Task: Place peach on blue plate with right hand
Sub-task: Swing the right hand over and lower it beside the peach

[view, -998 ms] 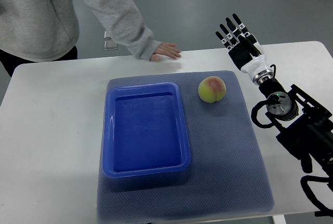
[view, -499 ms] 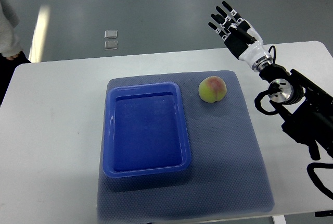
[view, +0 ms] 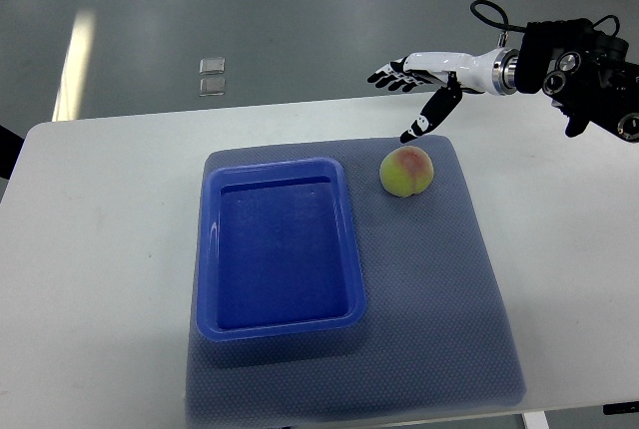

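Peach (view: pixel 406 171) | centre-right of frame, round, likely soft and bruisable: cup its sides gently | right robot hand (view: pixel 414 85) spread, empty, just above it

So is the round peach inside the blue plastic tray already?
No, the round yellow-pink peach sits on the grey mat beside the blue plastic tray.

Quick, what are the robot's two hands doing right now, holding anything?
Right hand: open, fingers spread, holding nothing, above the round yellow-pink peach.
Left hand: not in view.
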`<state>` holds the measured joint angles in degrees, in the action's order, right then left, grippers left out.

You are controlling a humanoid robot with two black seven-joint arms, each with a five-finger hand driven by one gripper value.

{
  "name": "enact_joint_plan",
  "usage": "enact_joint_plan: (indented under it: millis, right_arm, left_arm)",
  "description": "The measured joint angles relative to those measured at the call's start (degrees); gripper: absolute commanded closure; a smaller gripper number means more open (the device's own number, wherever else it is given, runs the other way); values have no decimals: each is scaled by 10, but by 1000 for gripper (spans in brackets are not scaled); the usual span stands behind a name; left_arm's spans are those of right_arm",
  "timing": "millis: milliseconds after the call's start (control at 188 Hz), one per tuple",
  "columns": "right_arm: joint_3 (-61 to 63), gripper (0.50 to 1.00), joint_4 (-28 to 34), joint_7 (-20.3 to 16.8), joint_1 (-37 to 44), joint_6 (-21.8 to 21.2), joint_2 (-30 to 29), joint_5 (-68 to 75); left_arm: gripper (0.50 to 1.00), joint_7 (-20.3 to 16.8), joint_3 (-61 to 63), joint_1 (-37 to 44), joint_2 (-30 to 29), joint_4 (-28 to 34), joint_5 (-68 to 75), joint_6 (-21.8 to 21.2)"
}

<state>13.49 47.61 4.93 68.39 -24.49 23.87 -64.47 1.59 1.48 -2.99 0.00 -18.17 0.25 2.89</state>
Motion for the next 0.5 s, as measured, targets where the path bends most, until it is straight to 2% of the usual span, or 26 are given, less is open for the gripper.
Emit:
enact_joint_plan:
  millis: [228, 499]
  right_arm:
    - [-30, 570, 8, -14, 6, 4, -2, -45]
    - [-59, 570, 7, -11, -12, 34, -14, -65]
  left_arm:
    - [500, 0, -1, 0, 0, 1, -2, 0]
    - [500, 0, 0, 0, 0, 1, -2, 0]
